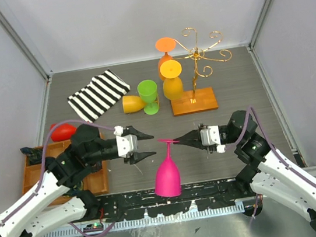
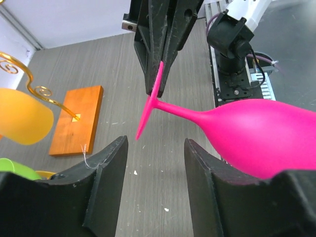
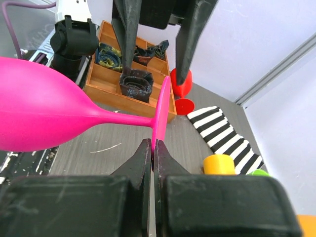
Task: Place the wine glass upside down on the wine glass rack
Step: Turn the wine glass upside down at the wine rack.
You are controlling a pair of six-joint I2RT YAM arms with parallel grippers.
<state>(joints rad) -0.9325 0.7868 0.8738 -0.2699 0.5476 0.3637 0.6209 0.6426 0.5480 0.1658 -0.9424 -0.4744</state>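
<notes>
Wine glass (image 1: 167, 176) is held sideways, foot rim clamped in right pincer (image 1: 180, 140) (we judge: ready for rack (image 1: 194, 101)); left pincer (image 1: 146, 145), prongs apart, faces foot, empty.

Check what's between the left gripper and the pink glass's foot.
Nothing. In the left wrist view, only a bare gap separates the left gripper from the pink wine glass.

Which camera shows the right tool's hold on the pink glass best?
Right wrist: the right tool pinches the pink glass by its foot rim, close up. Left wrist shows it from opposite; top, tiny.
</notes>
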